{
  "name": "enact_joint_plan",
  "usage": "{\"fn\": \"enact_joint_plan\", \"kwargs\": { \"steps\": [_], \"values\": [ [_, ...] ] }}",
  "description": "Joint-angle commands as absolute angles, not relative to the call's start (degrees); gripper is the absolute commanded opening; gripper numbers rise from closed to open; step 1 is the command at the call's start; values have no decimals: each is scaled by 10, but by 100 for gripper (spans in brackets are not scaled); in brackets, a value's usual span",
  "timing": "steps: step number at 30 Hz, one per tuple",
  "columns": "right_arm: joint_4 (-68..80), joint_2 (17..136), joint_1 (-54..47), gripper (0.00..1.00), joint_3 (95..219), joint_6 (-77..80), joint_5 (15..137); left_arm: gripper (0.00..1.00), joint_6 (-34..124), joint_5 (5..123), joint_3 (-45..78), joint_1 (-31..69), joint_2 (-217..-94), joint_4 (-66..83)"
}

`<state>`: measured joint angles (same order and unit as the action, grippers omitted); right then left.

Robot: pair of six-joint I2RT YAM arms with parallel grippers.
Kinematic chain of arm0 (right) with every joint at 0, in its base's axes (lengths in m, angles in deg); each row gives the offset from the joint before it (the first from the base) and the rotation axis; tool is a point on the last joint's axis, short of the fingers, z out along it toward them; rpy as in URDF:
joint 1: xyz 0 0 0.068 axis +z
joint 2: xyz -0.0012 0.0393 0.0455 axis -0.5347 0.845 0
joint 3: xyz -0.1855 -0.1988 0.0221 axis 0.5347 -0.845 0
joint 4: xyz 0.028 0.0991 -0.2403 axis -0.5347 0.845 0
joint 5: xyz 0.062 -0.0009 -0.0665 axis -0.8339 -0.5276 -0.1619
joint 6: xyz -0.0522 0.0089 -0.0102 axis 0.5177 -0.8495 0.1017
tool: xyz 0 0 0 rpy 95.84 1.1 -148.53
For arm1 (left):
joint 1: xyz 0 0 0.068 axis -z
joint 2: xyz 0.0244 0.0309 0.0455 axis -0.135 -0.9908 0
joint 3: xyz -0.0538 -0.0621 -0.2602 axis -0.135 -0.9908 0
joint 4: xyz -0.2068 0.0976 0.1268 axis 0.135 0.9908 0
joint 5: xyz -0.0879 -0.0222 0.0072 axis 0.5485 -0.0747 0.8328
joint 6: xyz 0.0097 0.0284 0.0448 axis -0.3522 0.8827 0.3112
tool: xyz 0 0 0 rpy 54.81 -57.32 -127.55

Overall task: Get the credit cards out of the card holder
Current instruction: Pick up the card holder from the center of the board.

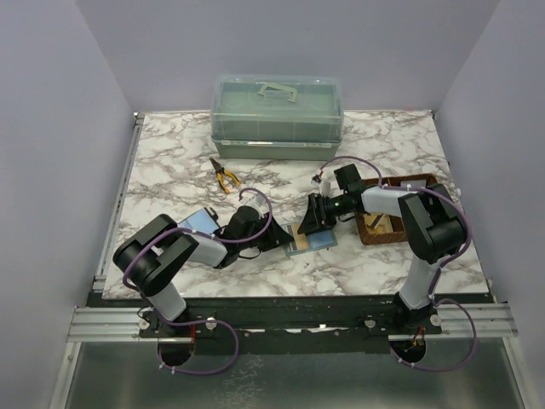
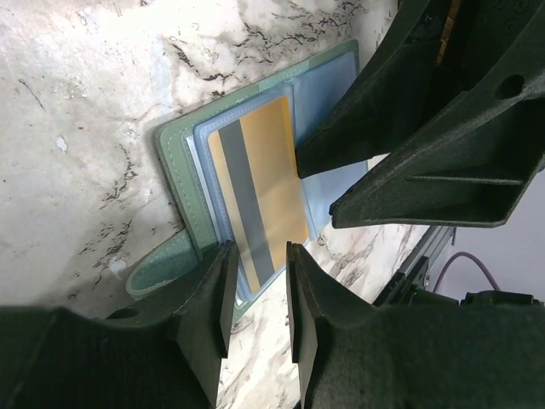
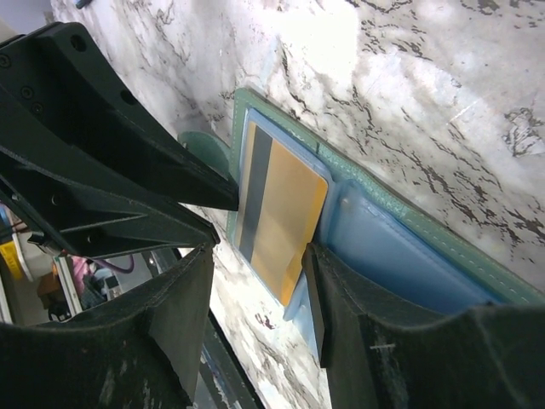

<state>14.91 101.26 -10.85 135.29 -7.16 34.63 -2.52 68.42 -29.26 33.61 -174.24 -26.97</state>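
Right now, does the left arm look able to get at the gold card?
Probably yes. The left tool sits open right at one end of the card, with nothing between. The right tool crowds in close, and the card lies flat in the holder.

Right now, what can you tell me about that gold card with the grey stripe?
The thin rectangular gold card, plastic by its look, carries a dark grey stripe along its length. It lies flat on the clear bluish pockets of the open grey-green soft card holder, on the marbled table. The left end effector hovers open over one short end; one fingertip of the open right end effector meets a long edge.
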Motion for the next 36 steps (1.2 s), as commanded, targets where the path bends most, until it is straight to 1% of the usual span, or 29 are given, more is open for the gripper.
{"fn": "enact_joint_plan", "kwargs": {
  "steps": [1, 4, 5, 7, 9, 12, 16, 20, 23, 24, 26, 28, 30, 32, 36],
  "values": [
    [162, 1020, -111, 52, 1358, -52, 450, 37, -25, 674, -289, 329, -1761, -251],
    [160, 1021, -111, 37, 1355, -53, 462, 38, -35, 683, -294, 327, -1760, -272],
    [161, 1021, -111, 34, 1355, -52, 465, 38, -39, 687, -297, 325, -1762, -283],
    [166, 1021, -111, 34, 1358, -48, 477, 40, -51, 697, -305, 321, -1763, -311],
    [168, 1017, -111, 36, 1359, -46, 480, 43, -61, 706, -310, 318, -1767, -333],
    [162, 1017, -111, 38, 1356, -52, 457, 44, -74, 721, -312, 317, -1781, -369],
    [156, 1032, -111, 38, 1357, -72, 396, 42, -91, 742, -312, 316, -1805, -417],
    [146, 1036, -111, 38, 1353, -93, 371, 38, -100, 749, -312, 316, -1819, -440],
    [139, 1033, -111, 36, 1350, -101, 360, 36, -99, 750, -314, 316, -1819, -443],
    [138, 1032, -112, 34, 1350, -101, 359, 35, -99, 749, -315, 315, -1819, -443],
    [137, 1028, -112, 21, 1349, -101, 359, 35, -100, 750, -316, 314, -1820, -443],
    [136, 1026, -113, 11, 1349, -100, 360, 35, -100, 749, -320, 311, -1821, -443],
    [136, 1026, -117, 5, 1349, -98, 357, 36, -100, 750, -325, 307, -1817, -443],
    [135, 1025, -123, 0, 1349, -95, 348, 38, -101, 750, -336, 298, -1804, -444],
    [120, 1016, -137, 0, 1343, -87, 290, 43, -97, 752, -364, 276, -1755, -446]
  ]
}}
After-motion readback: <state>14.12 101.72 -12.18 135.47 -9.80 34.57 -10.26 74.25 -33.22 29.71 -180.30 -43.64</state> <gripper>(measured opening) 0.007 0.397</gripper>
